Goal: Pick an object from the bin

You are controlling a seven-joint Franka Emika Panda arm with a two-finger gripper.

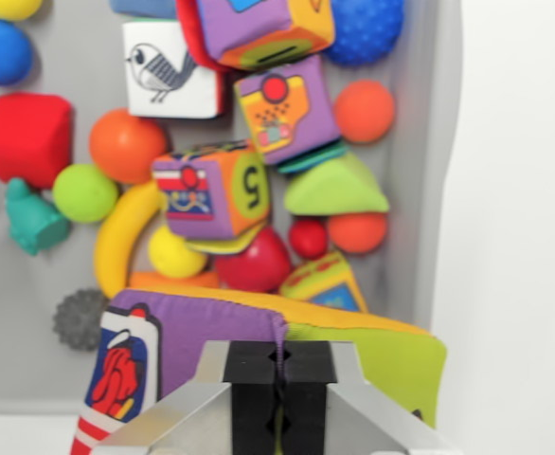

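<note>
Grab looks done: gripper [279, 403] fingers pinched tight on the purple fabric block's [211, 332] seam, bin [41, 370] beyond them, just needs lifting clear.

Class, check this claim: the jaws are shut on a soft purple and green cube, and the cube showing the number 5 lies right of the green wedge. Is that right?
Not quite. The wrist view shows the number 5 cube on the left of the green wedge, not the right. The rest holds: the jaws of the gripper are shut on the soft purple and green cube.
</note>
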